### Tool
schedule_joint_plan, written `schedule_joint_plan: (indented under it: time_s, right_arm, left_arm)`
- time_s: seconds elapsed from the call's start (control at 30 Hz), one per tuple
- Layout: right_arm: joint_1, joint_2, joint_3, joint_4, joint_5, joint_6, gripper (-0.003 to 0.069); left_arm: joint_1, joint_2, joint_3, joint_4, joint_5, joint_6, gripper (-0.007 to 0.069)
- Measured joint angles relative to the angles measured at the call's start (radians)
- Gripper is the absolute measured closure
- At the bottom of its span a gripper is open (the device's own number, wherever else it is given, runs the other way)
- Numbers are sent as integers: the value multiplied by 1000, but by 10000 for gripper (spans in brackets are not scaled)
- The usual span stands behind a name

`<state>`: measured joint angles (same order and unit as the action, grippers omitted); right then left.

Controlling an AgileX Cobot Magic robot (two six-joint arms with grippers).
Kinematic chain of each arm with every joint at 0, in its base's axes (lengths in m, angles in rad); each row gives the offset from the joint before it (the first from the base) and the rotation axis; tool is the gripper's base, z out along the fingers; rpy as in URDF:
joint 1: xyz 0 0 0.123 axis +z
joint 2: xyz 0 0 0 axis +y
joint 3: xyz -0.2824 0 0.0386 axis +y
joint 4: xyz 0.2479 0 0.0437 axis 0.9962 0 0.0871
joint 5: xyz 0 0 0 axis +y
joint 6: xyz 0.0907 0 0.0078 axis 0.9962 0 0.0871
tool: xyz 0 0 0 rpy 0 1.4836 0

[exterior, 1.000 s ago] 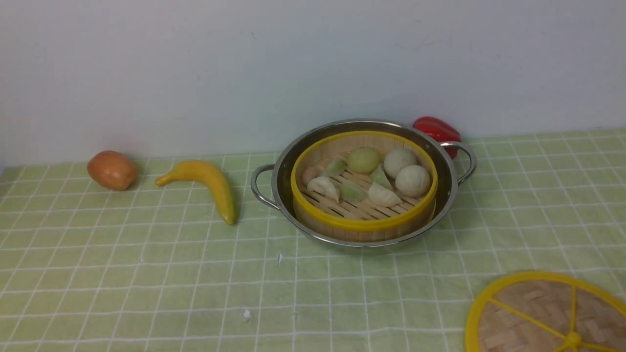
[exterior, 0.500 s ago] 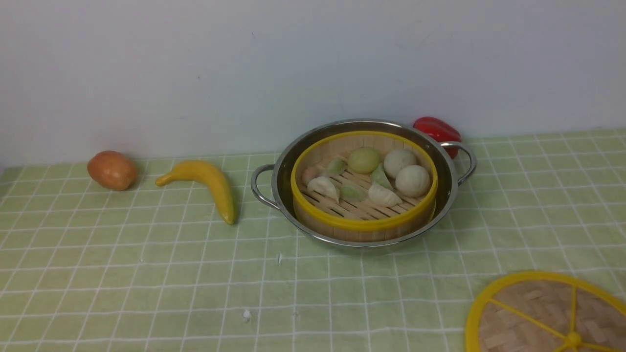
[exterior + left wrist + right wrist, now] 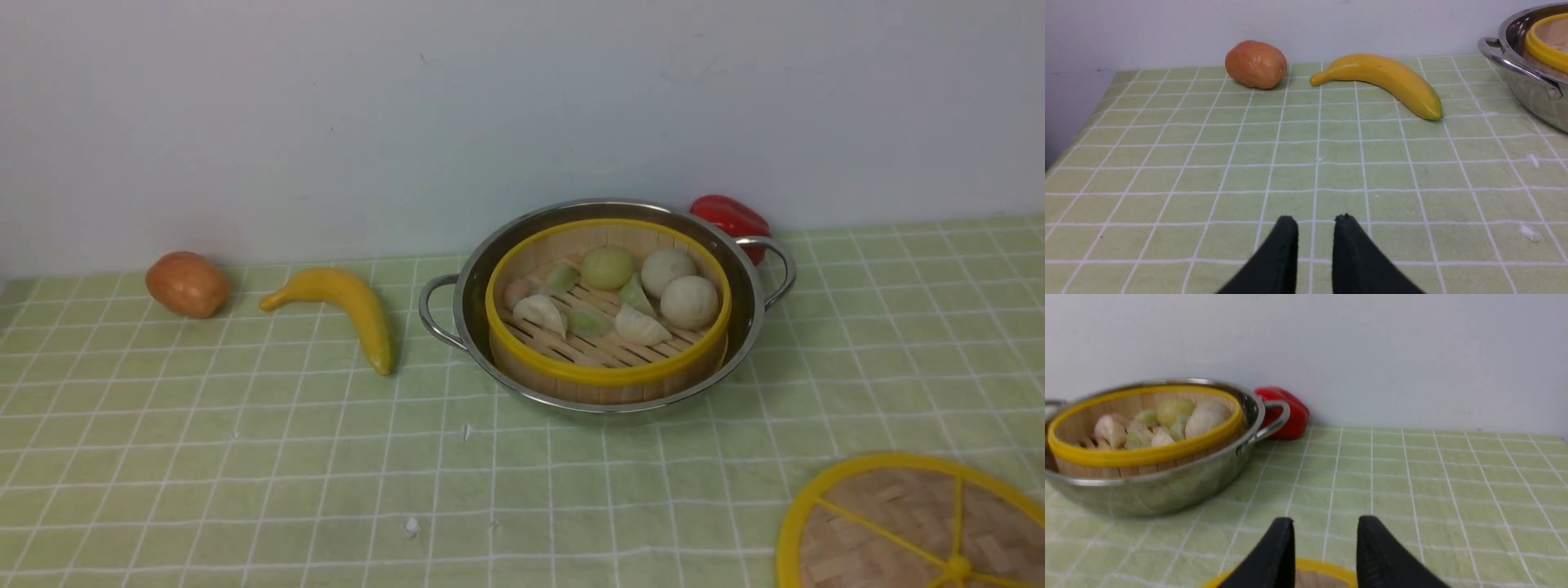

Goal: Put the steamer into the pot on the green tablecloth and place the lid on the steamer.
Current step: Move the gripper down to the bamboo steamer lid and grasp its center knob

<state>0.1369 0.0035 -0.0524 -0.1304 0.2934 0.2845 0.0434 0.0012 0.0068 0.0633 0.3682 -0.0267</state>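
The steamer [image 3: 604, 377] is set in the pot [image 3: 475, 302]. It seems the lid [image 3: 882, 523], lower right, must be grabbed next. The left gripper [image 3: 1315, 222] and right gripper [image 3: 1326, 522] are parted, nothing held.

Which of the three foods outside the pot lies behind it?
The red pepper, behind the pot near its right handle; potato and banana lie to its left.

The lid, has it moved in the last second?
No. The lid lies in the same place, its yellow rim crossing the same white grid lines of the green tablecloth in the front view.
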Motion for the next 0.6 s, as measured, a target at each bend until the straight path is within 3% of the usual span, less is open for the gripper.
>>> schedule_joint_plan:
  time_s: [0.27, 0.6]
  right_arm:
    - [0, -3, -282, 120, 38, 52, 419]
    - [0, -3, -319, 350, 148, 103, 419]
  left_arm:
    - [0, 0, 0, 0, 0, 0, 480]
    - [0, 0, 0, 0, 0, 0, 463]
